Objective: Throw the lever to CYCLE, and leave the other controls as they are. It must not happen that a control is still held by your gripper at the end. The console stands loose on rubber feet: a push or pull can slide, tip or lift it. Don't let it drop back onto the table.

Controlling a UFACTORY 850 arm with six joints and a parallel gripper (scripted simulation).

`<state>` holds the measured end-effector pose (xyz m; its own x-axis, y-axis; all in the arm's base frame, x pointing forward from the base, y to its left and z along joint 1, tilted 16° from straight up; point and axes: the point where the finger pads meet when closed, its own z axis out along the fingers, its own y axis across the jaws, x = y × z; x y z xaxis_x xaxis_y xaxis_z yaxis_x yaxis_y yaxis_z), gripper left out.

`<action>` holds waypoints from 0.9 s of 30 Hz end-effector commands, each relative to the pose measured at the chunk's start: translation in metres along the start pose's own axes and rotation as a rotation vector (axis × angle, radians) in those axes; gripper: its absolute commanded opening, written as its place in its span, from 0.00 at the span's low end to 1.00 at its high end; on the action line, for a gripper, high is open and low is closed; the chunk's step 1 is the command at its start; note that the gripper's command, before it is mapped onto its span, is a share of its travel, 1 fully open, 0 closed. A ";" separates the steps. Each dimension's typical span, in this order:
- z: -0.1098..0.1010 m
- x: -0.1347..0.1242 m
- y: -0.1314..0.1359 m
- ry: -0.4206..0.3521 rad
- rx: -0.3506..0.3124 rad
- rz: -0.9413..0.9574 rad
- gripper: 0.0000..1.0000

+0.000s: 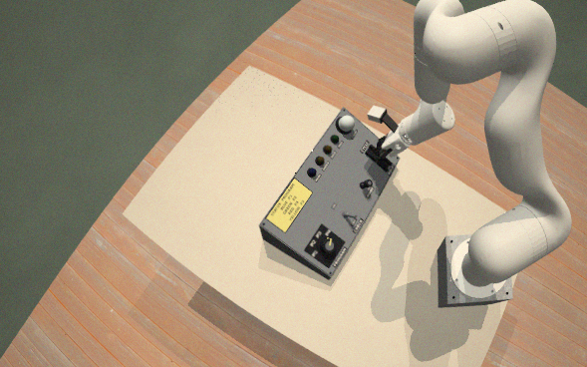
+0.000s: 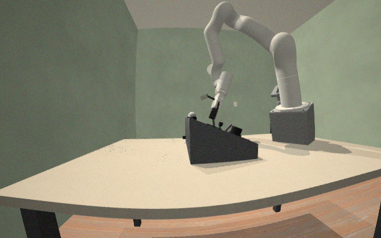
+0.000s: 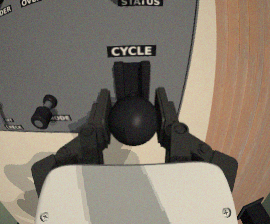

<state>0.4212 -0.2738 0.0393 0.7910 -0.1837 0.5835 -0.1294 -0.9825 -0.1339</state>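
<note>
The grey sloped console (image 1: 328,191) stands on the beige tabletop, and shows from the side in the exterior view (image 2: 218,143). Its black lever with a ball knob (image 3: 134,119) sits in a slot near the console's far right edge, below the label CYCLE (image 3: 131,50). My gripper (image 3: 132,100) is shut on the lever's knob, one finger on each side; it also shows in the top view (image 1: 382,152) and in the side view (image 2: 213,113). The lever's stalk points towards the CYCLE label.
On the console are a white dome lamp (image 1: 346,123), a row of round buttons (image 1: 323,156), a yellow label plate (image 1: 289,204), a small toggle (image 1: 366,185), a rotary selector (image 1: 327,245) and a STATUS label (image 3: 140,2). The robot base (image 1: 472,279) stands to the console's right.
</note>
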 end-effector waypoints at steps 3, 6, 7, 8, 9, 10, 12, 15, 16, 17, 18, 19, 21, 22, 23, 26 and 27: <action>0.000 0.001 0.000 0.001 0.000 0.000 0.00; 0.000 0.001 0.000 0.001 0.000 0.000 0.00; 0.000 0.001 0.000 0.001 0.000 0.000 0.00; 0.000 0.001 0.000 0.001 0.000 0.000 0.00; 0.000 0.001 0.000 0.001 0.000 0.000 0.00; 0.000 0.001 0.000 0.001 0.000 0.000 0.00; 0.000 0.001 0.000 0.001 0.000 0.000 0.00; 0.000 0.001 0.000 0.001 0.000 0.000 0.00; 0.000 0.001 0.000 0.001 0.000 0.000 0.00; 0.000 0.001 0.000 0.001 0.000 0.000 0.76; 0.000 0.001 0.000 0.001 0.000 0.000 0.76; 0.000 0.001 0.000 0.001 0.000 0.000 0.76; 0.000 0.001 0.000 0.001 0.000 0.000 0.76; 0.000 0.001 0.000 0.001 0.000 0.000 0.76; 0.000 0.001 0.000 0.001 0.000 0.000 0.76; 0.000 0.001 0.000 0.001 0.000 0.000 0.76; 0.000 0.001 0.000 0.001 0.000 0.000 0.76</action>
<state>0.4217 -0.2735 0.0391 0.7917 -0.1838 0.5826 -0.1292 -0.9825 -0.1343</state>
